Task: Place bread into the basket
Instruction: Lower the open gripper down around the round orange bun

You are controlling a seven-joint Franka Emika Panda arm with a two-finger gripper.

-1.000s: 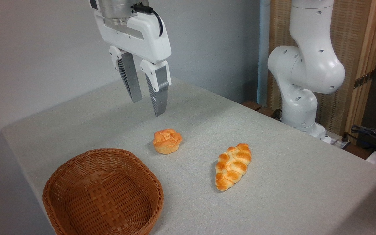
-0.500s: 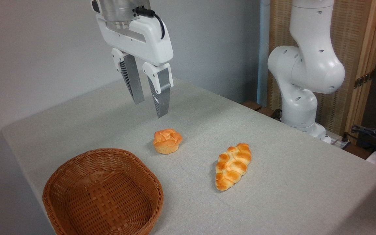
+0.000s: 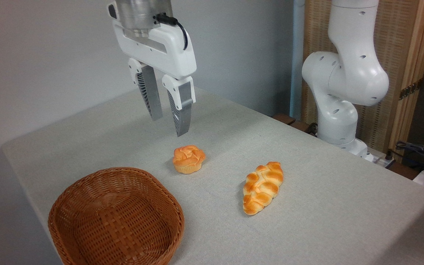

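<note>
A: What is the setting?

B: A table under a pale grey cloth, with a plain grey wall behind. At 2 o'clock the white arm's base stands at the table's far edge before a woven screen, and some cables lie at 3 o'clock.

A: What has changed since a second ago?

B: The claw has come lower and a little to the right. Its fingers are wide apart and hold nothing, and they hang in the air at 12 o'clock from the bread, not touching it. Nothing on the table has shifted.

A: Where do things lie, from the left?

B: The basket sits at 7 o'clock near the front-left corner, with only its woven bottom showing inside. The bread rests on the cloth just beyond the basket's far-right rim, apart from it. The braided loaf lies at 4 o'clock from the bread, well apart.
</note>
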